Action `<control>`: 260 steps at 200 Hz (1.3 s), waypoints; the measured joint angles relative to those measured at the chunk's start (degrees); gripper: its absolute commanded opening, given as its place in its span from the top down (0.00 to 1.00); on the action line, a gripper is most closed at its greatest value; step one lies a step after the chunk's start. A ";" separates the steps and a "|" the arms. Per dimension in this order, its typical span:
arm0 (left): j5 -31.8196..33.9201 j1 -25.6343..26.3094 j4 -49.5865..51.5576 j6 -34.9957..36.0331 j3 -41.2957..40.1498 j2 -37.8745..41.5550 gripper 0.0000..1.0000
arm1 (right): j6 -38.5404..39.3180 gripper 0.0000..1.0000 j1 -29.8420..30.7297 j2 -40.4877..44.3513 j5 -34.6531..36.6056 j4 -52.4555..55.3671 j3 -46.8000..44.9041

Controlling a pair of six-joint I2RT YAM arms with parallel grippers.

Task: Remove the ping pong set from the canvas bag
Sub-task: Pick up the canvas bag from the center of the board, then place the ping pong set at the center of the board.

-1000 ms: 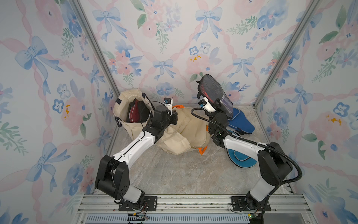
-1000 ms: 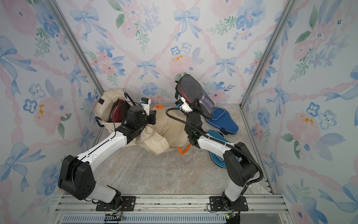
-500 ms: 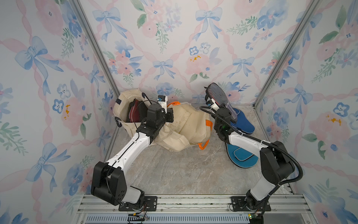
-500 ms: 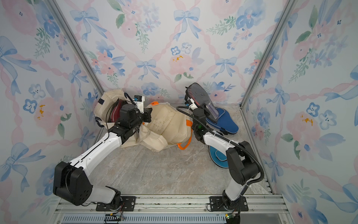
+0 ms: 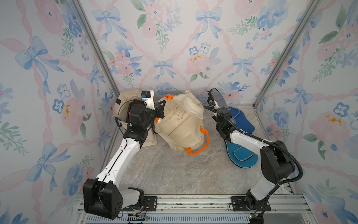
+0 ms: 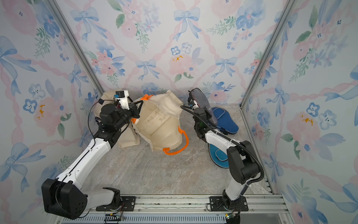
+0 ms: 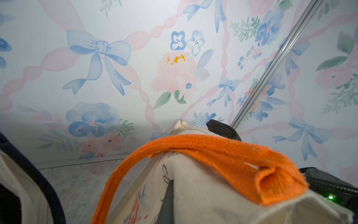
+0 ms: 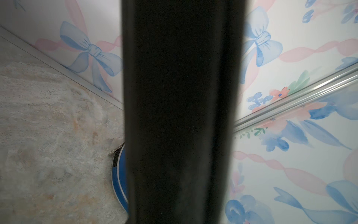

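Ping pong set is a dark paddle-shaped case, tilted on edge

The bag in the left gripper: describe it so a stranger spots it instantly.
Against the back wall, mid-floor, a bulging canvas bag lies tipped over, the left gripper pinching its edge. Unlike the cream bag in the left corner, its handles are bright orange.

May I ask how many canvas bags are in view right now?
2. The orange-handled bag lies mid-table. The navy-trimmed bag sits in the back corner, partly hidden behind the left arm. No other bag shows.
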State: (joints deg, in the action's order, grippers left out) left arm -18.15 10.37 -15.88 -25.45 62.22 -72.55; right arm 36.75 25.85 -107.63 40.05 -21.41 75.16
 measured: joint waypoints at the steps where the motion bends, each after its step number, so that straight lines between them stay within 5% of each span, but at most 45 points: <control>1: -0.20 -0.22 -0.15 -0.24 -0.02 0.00 1.00 | -0.13 0.92 0.00 -0.07 -0.07 0.13 0.04; 117: -4.83 -6.82 -5.20 -9.09 3.08 2.19 1.00 | -4.55 0.92 1.18 -6.99 -3.87 5.92 7.21; 260: -0.26 -9.68 -0.26 -9.49 26.88 -0.76 1.00 | 3.69 0.92 7.28 -17.46 -4.44 4.74 9.84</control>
State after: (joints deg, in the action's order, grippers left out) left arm -18.41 0.69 -16.14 -34.94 89.10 -73.32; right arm 40.45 33.12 -125.10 35.62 -16.67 84.99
